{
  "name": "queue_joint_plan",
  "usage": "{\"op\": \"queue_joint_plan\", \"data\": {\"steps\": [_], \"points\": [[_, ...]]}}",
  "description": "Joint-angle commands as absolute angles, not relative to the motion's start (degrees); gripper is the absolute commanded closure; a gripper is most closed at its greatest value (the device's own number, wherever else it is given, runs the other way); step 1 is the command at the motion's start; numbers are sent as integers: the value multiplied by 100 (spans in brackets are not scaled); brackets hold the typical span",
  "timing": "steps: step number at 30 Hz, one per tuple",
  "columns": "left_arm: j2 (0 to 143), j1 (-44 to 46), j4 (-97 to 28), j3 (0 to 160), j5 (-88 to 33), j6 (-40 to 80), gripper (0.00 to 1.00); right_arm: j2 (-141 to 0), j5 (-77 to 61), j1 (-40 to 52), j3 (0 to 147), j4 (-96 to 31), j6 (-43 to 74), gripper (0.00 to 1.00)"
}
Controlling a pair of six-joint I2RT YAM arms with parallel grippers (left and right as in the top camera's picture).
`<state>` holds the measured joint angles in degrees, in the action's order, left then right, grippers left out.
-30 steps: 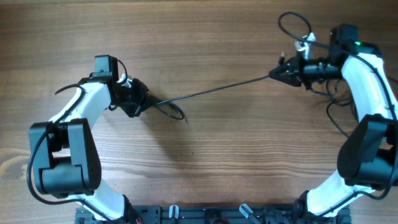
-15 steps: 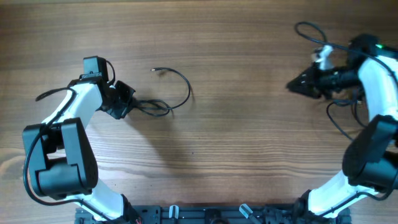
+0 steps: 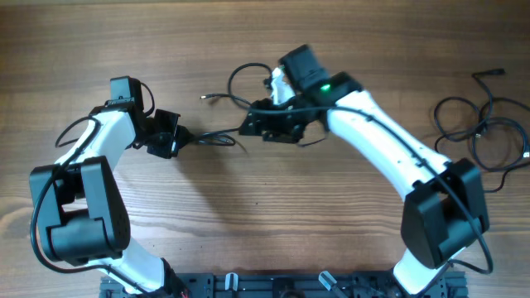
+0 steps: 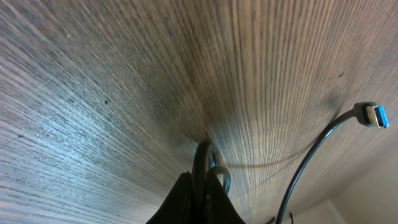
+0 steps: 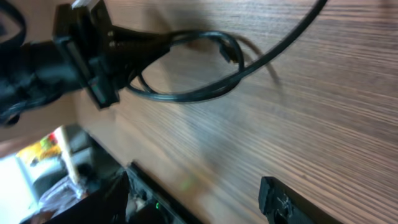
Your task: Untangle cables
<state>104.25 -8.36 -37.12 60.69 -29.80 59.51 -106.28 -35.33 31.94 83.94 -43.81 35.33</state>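
The left gripper is clenched on a cable left of the table's centre. A loop runs out from its tips, and the plug lies free nearby. The right gripper hovers just beside that loop, its jaws apparently apart with nothing between them. 1 more bundle lies loose at the far right, well apart. The step looks like going for a 2nd hold. Next, the right gripper needs to drop onto 1 strand near the left grip, close, then draw away to open the loop.
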Motion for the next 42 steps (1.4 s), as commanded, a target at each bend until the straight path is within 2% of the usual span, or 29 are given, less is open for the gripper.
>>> {"op": "queue_joint_plan", "data": {"steps": [1, 5, 12, 14, 15, 16, 19, 21, 22, 24, 26, 29, 33, 35, 38, 42], "points": [[10436, -810, -3717, 6023, -3107, 6038, 96, -10737, -2169, 3675, 8462, -4051, 5059, 32], [10436, -622, -3706, 6023, -3105, 5999, 96, -11115, -2139, 4053, 8462, -2978, 6045, 30], [10436, -395, -3642, 6023, -3048, 5872, 96, -11474, -2132, 4125, 8462, -3013, 7078, 31], [10436, -357, -3638, 6023, -3037, 5870, 96, -11574, -2021, 4130, 8462, -2847, 7067, 46], [10436, -346, -3640, 6023, -3037, 5867, 96, -11594, -1874, 4125, 8462, -2757, 7046, 81], [10436, -346, -3640, 6023, -3037, 5817, 96, -11594, -1745, 4123, 8462, -2672, 6947, 96], [10436, -346, -3625, 6023, -3039, 5435, 95, -11594, -2025, 4123, 8462, -2331, 5627, 96], [10436, -346, -3531, 6023, -3037, 5006, 64, -11594, -2161, 4097, 8462, -2475, 5297, 96], [10436, -346, -3514, 6023, -3037, 4847, 54, -11594, -2165, 4049, 8462, -2541, 5170, 96], [10436, -346, -3487, 6023, -3039, 4685, 48, -11594, -2335, 3959, 8462, -2558, 5050, 96], [10436, -346, -3472, 6023, -3011, 4663, 48, -11594, -3245, 3811, 8462, -2196, 4480, 96], [10436, -346, -3437, 6023, -2993, 4668, 60, -11594, -3859, 3701, 8462, -2156, 4300, 96], [10436, -346, -3406, 6023, -2993, 4668, 68, -11594, -3859, 3699, 8462, -2217, 4296, 96], [10436, -346, -3406, 6023, -2993, 4668, 76, -11594, -3857, 3699, 8462, -2217, 4296, 96], [10436, -346, -3406, 6020, -2978, 4668, 96, -11594, -3844, 3695, 8462, -2290, 4211, 96], [10414, -436, -3286, 6025, -3448, 3981, 96, -11544, -4423, 3304, 8462, -2825, 3454, 96]]}}
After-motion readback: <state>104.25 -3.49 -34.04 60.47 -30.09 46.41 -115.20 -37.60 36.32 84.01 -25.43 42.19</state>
